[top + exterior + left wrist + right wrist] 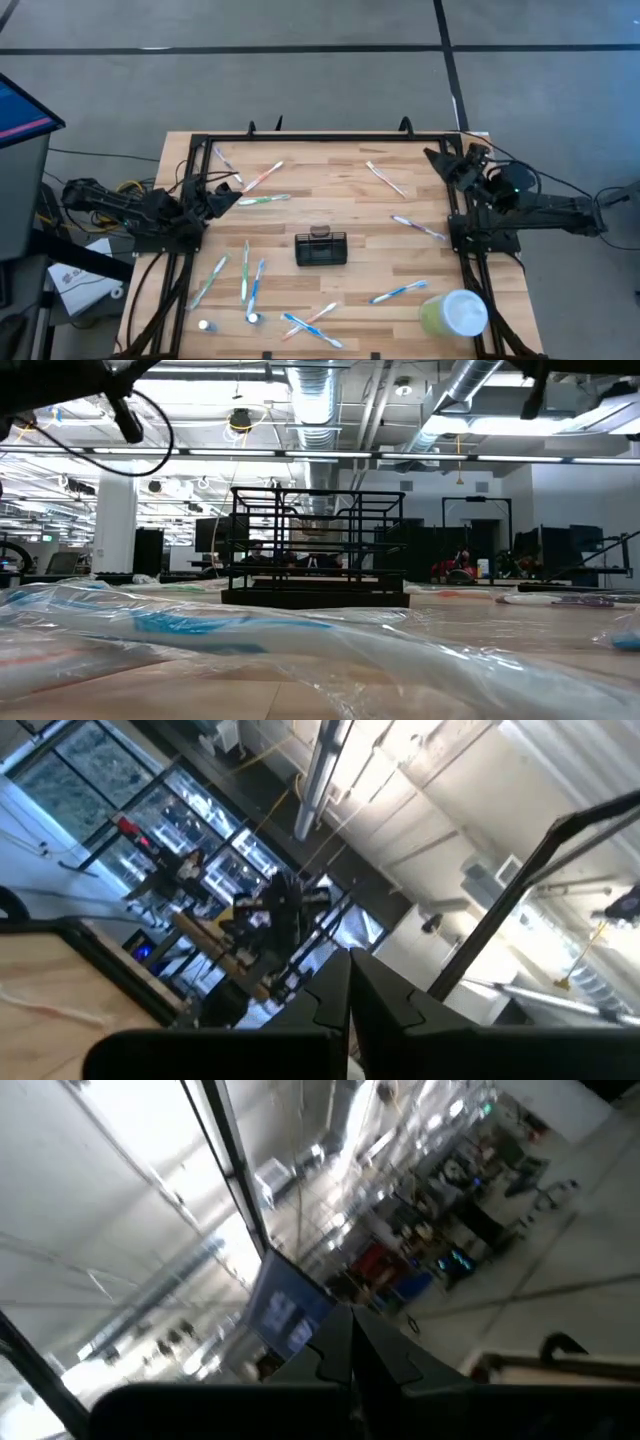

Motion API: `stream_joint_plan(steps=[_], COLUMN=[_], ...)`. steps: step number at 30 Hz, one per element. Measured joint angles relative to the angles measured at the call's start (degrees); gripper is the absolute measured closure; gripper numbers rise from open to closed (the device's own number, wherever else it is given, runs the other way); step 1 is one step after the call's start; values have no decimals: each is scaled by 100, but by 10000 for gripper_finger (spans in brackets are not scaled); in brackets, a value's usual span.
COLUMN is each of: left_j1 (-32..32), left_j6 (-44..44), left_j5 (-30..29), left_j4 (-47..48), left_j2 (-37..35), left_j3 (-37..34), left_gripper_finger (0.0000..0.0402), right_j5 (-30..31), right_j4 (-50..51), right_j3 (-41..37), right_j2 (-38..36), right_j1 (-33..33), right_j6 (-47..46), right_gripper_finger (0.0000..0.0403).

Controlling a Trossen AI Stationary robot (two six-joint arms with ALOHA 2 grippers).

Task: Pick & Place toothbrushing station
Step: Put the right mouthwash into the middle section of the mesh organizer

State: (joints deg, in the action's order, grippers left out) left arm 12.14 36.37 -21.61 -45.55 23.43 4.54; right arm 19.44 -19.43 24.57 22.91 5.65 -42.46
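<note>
Toothbrushes in clear wrap fill the foreground of the low view, one with a blue handle [190, 623] lying closest, and behind them the toothbrushing station [318, 550] stands upright as a dark slotted box.

Both arms are moving, still folded, at the table's side edges. Each wrist view shows its own 2 fingers pressed together with nothing between them: the left gripper [348, 982] and the right gripper [352, 1338] are both clenched and empty, pointing up into the room.

From above, the left gripper [228, 196] sits at the left edge and the right gripper [441, 160] near the far right corner. The toothbrushing station [321, 248] stands near the table's [330, 180] middle, well apart from both, its long axis running left to right. By my judgement the left arm is nearer; each must reach inward and toward the near edge.
</note>
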Motion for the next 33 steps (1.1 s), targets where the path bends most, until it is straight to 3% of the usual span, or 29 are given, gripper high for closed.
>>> stream_joint_plan(steps=[9,18,22,28,33], left_j1=[0,0,24,314,588], left_j6=[-19,164,304,220,195], left_j5=[668,1402,1703,1739,1441], left_j4=[27,133,651,1565,1770], left_j2=[1462,2294,2525,2856,3135], left_j3=[783,1567,1923,2478,2777], left_gripper_finger=[400,400,400,400,400], right_j5=[-815,-1545,-1799,-2230,-2412], right_j4=[1073,1899,2195,2614,2864], right_j3=[1062,1908,2240,2633,2916], right_j2=[1181,1878,2173,2587,2886], right_j1=[2,0,-2,-7,-170], right_j6=[-2,-4,-5,-4,-3], right_gripper_finger=[403,403,403,403,403])
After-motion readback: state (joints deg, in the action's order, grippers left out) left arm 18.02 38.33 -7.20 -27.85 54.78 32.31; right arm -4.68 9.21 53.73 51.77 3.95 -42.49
